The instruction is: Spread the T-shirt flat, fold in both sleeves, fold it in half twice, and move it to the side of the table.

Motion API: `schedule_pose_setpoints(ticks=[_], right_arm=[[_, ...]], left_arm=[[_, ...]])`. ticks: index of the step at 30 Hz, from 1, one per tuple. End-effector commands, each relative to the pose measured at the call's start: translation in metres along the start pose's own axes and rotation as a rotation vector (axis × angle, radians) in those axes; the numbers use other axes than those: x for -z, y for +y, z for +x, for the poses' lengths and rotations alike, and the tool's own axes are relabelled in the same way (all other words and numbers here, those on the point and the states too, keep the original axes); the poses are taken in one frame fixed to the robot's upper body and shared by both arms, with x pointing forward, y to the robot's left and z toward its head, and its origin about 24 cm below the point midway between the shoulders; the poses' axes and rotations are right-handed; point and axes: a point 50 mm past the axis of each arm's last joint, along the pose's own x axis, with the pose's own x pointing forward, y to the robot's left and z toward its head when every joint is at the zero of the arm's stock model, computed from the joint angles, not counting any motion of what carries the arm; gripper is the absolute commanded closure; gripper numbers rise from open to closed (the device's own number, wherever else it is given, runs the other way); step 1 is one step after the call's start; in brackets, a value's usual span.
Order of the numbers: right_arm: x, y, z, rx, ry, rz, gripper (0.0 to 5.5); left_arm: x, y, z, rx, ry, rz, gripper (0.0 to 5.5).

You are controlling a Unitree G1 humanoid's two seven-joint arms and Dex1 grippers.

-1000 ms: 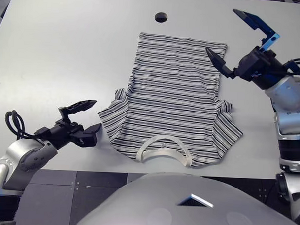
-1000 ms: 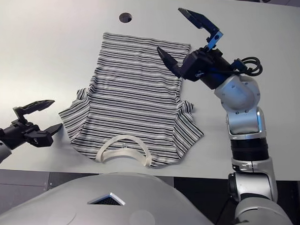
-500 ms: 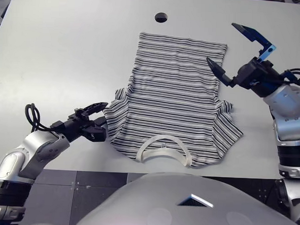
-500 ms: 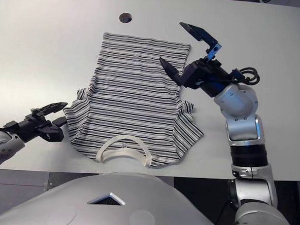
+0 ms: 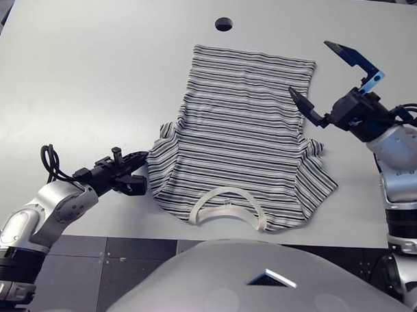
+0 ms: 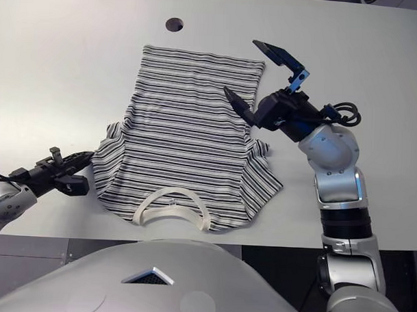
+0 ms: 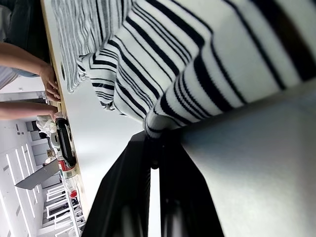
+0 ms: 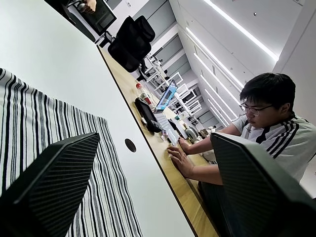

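Bright, even light from ceiling strips (image 8: 240, 30); soft shadows on table (image 5: 95, 77)

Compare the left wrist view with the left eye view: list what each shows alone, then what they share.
Left wrist view: a close look at the left hand pinching the T-shirt at its sleeve edge. Left eye view: the right hand open beside the shirt's right edge, the white collar. Shared: the striped T-shirt on the white table, the round hole.

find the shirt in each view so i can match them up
Left eye: shirt on the table, collar nearest the robot.
Right eye: shirt just left of centre.
Left wrist: its stripes close up, sleeve edge in the left tool.
Right wrist: its stripes on the table, hem toward the hole.
Landmark: the hole beyond the hem.
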Motion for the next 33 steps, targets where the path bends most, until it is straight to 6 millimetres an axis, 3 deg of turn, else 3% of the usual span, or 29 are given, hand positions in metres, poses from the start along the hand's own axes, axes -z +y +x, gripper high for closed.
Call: schedule_pose_setpoints(ticks=[1,4,10,18,23,27,33], right_arm=[[-0.001,-0.003,-0.002,0.006,0.001,-0.001,1.34],[0.001,-0.003,-0.006,0.014,0.015,0.006,1.34],[0.008,-0.004,-0.017,0.025,0.065,0.012,1.34],[0.01,-0.005,-0.025,0.033,0.091,0.021,1.34],[0.012,-0.007,-0.027,0.041,0.101,0.019,1.34],[0.014,-0.008,-0.036,0.037,0.133,0.007,1.34],[0.018,-0.015,-0.059,0.032,0.222,-0.025,1.34]], left_arm=[[-0.007,-0.006,-0.001,-0.022,-0.017,-0.023,5.39],[-0.025,0.02,-0.002,-0.258,-0.076,-0.074,5.39],[-0.042,0.034,-0.008,-0.397,-0.117,-0.101,5.39],[-0.052,0.033,-0.001,-0.376,-0.178,-0.063,5.39],[-0.077,0.03,0.023,-0.302,-0.333,-0.032,5.39],[-0.082,0.035,0.035,-0.301,-0.37,-0.007,5.39],[-0.076,0.03,0.035,-0.236,-0.347,-0.015,4.37]])
